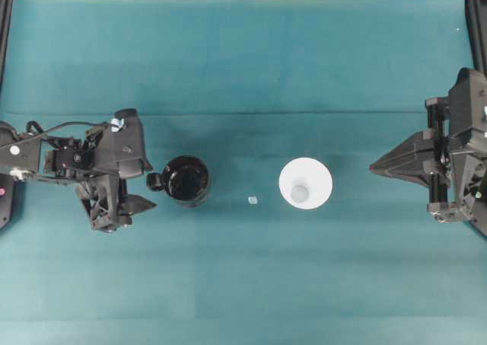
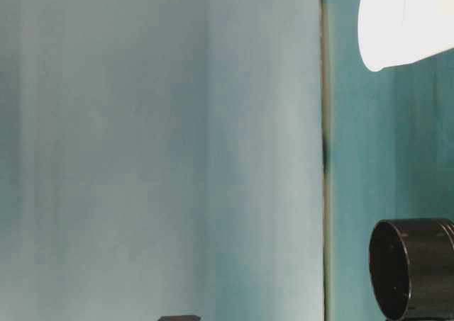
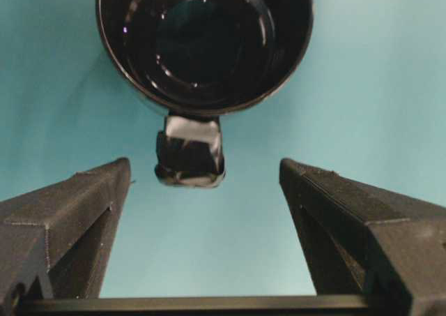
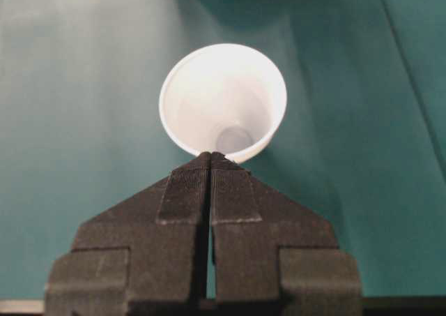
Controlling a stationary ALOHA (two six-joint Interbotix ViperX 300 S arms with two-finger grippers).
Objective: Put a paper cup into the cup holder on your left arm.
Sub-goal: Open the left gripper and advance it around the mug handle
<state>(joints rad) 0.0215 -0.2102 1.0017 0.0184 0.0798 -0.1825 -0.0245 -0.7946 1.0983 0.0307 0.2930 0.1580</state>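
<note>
From overhead, the cup holder (image 1: 186,180) stands upright on the teal worktop (image 1: 243,71), left of centre, its knobby handle (image 1: 155,182) pointing left. The left gripper (image 1: 141,183) sits just left of that handle, its fingers spread wide, one on the far side and one on the near side of the handle, nothing held. The paper cup (image 1: 305,183) stands mouth-up right of centre, well apart from the holder, with a tiny pale scrap (image 1: 253,200) between them. The right gripper (image 1: 374,166) is pressed together, its tip pointing left at the cup from a short way off, not touching it.

At table level, the view is turned sideways: the cup (image 2: 404,23) shows bright at the top right and the holder (image 2: 415,268) at the bottom right, apart.

The left wrist view shows the two fingers (image 3: 66,222) wide apart, the holder (image 3: 204,44) just beyond them and its handle (image 3: 189,152) centred in the gap, untouched.

The right wrist view shows the shut gripper (image 4: 210,155) empty, the cup (image 4: 223,100) directly ahead of its tip.
</note>
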